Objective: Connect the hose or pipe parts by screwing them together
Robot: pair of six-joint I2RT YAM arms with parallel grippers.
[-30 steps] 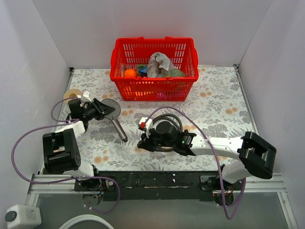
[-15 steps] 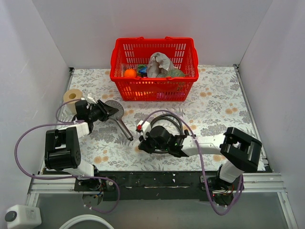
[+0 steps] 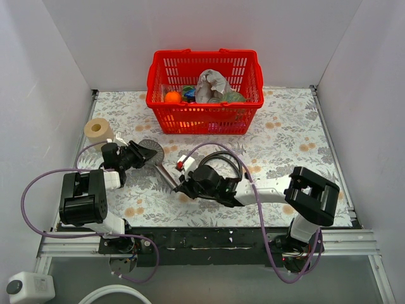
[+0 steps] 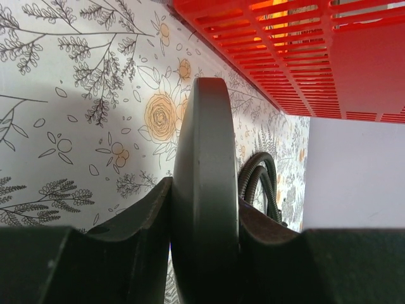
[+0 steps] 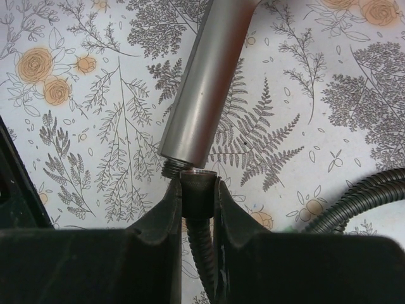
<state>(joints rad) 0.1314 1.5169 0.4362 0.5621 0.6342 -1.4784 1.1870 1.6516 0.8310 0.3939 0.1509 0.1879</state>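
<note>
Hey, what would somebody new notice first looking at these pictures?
The red basket at the back of the table pops first. Front centre, the right gripper pinches the hose nut right by the shower handle's threaded end, while the left gripper clamps the shower head on edge.

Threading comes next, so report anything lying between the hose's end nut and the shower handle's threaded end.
Nothing visible. The end nut of the dark grey ribbed shower hose, pinched in the right end effector, sits right at the threaded tip of the grey hand shower's straight handle, slightly off-axis.
</note>
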